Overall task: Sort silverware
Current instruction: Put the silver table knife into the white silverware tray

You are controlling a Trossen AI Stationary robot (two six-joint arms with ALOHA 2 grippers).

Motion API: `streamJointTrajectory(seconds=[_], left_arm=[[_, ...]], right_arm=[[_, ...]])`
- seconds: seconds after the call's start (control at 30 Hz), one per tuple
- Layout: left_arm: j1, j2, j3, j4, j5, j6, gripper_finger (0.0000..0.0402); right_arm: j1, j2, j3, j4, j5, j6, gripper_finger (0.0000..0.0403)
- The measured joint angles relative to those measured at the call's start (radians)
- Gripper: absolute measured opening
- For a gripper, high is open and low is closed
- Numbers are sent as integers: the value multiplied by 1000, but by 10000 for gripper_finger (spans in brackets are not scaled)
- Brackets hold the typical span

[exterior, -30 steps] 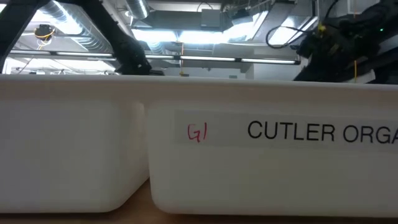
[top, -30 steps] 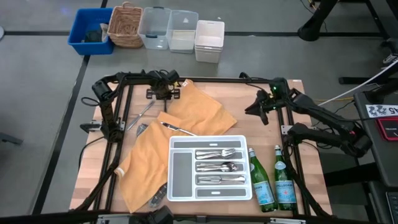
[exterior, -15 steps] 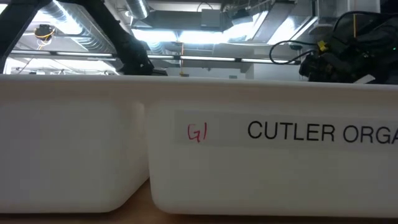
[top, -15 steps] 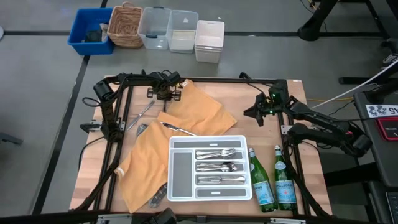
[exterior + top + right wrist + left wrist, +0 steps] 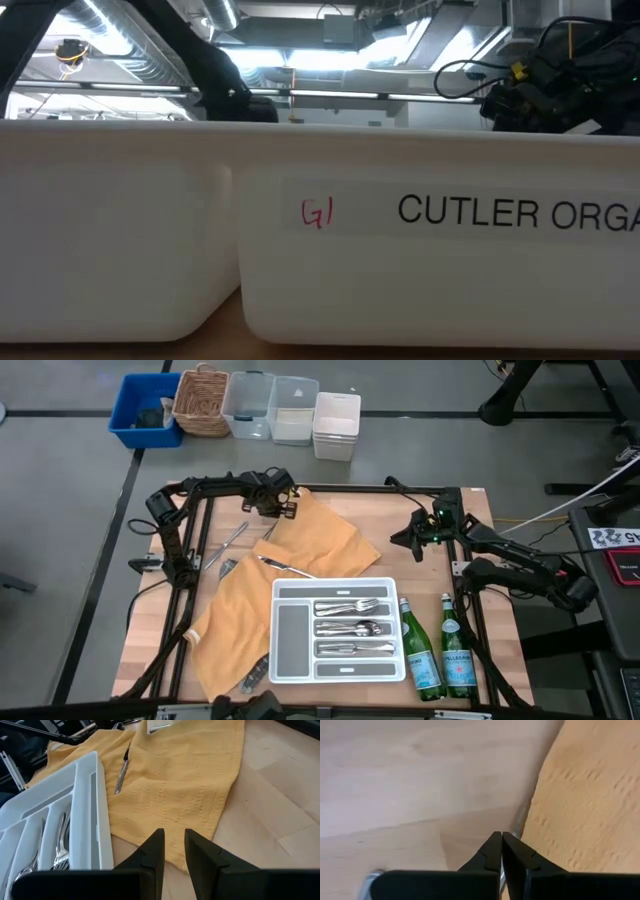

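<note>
Several pieces of silverware lie in the white divided tray (image 5: pixel 338 582), whose wall (image 5: pixel 400 260) fills the low view. A knife (image 5: pixel 285 567) rests on the orange cloth (image 5: pixel 320 540). Two more pieces (image 5: pixel 232 540) (image 5: pixel 222 568) lie on the bare wood to the cloth's left. My left gripper (image 5: pixel 278 503) hangs shut over the cloth's far left edge, and a thin grey metal strip (image 5: pixel 520 817) runs from its tips along that edge. My right gripper (image 5: pixel 172 845) is open, with nothing between its fingers. It stands low at the far right (image 5: pixel 415 540). My left gripper comes from above, pointing steeply down, with its fingers (image 5: pixel 492 851) shut together. A sliver of bright metal (image 5: pixel 501 876) shows between them, and the grey strip continues beyond the tips. The fingers hide which part of the piece they have.
Two green glass bottles (image 5: pixel 422 655) (image 5: pixel 457 655) lie right of the tray. A dark-handled utensil (image 5: pixel 250 678) lies at the cloth's near corner. Bins and a basket (image 5: pixel 240 405) sit on the floor beyond the far edge. Bare wood lies at the table's far right.
My left gripper has shut, risen and drifted a little toward the far right, rolling slightly. My right gripper sank a little and tipped, then kept still with its fingers apart as before.
</note>
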State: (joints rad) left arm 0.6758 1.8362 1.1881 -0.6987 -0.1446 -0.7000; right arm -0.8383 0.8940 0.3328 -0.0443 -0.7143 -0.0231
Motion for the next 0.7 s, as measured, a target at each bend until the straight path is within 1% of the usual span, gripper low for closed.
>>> streamJointTrajectory(seconds=[0.07, 0.23, 0.33, 0.4, 0.5, 0.57, 0.63, 0.7], left_arm=[[0, -10, 1, 8, -10, 7, 0], [-3, -7, 1, 7, 0, 66, 13], [-11, -7, 1, 2, 50, 154, 27], [-21, -8, -3, 6, 53, 205, 43], [-31, -5, -15, 2, 25, 222, 73], [-31, -5, -24, 6, -14, 204, 90], [-30, -5, -29, 11, -48, 178, 104], [-29, -5, -39, 24, -54, 169, 112]], right_arm=[[0, 0, 0, 0, 0, -1, 78], [0, 0, 0, -1, 0, -6, 78], [0, 0, 0, -1, 0, -7, 78], [0, 0, 0, -1, 0, -8, 78], [0, 0, 0, -1, 0, -8, 78], [0, 0, 0, -1, 0, -8, 78], [0, 0, 0, -1, 0, -8, 78], [0, 0, 0, -1, 0, -8, 78]])
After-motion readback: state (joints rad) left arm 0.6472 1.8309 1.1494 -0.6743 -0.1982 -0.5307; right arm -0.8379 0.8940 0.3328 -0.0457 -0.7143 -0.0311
